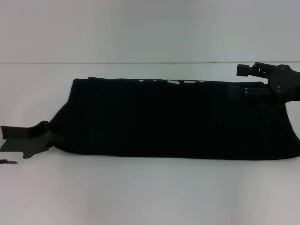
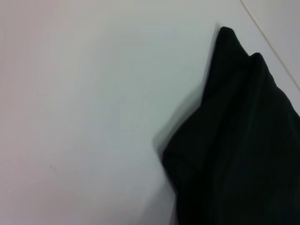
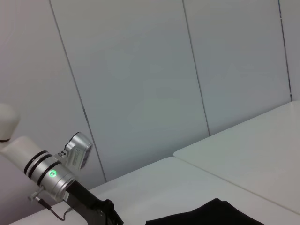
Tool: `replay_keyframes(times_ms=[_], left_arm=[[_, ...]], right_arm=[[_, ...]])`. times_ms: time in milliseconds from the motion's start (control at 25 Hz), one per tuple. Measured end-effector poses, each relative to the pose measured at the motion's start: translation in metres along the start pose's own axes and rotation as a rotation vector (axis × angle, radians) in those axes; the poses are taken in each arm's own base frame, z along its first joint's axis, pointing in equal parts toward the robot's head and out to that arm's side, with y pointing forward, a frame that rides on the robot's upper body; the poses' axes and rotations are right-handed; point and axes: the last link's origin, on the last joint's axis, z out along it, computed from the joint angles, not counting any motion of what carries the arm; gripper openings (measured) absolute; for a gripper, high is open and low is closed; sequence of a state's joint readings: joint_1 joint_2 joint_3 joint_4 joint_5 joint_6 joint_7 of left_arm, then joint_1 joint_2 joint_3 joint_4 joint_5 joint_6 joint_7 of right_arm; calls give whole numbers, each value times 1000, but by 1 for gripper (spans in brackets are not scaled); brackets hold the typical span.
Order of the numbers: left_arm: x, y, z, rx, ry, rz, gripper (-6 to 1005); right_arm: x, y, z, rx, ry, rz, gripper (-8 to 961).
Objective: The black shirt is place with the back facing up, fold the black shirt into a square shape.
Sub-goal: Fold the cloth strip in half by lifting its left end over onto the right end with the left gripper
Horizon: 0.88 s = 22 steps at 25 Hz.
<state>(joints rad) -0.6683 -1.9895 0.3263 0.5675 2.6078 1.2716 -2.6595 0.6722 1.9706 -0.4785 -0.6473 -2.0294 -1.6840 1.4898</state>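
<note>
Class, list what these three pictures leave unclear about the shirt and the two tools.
- Black shirt: head view, its right end is cut off by the frame edge.
- White print: head view, mostly folded under the fabric, unreadable.
- Left tool: head view, fingertips merge with dark cloth.
- Right tool: head view, lower finger black on black, indistinct.

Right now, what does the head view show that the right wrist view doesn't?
Only the head view shows the whole shirt as a long folded band on the table, white print at its far edge, with the left gripper at its left end and the right gripper at its far right corner. Only the right wrist view shows the wall panels and the left arm. Both show black fabric on the white table.
</note>
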Motion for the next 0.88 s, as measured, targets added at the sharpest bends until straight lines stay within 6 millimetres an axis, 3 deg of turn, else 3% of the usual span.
replay_keyframes(times_ms=[160, 880], left_arm=[[0, -2, -1, -5, 5, 23, 60], [-4, -5, -4, -23, 10, 78, 59]], right_arm=[[-1, 0, 1, -2, -1, 3, 927], [-5, 1, 6, -13, -14, -1, 927]])
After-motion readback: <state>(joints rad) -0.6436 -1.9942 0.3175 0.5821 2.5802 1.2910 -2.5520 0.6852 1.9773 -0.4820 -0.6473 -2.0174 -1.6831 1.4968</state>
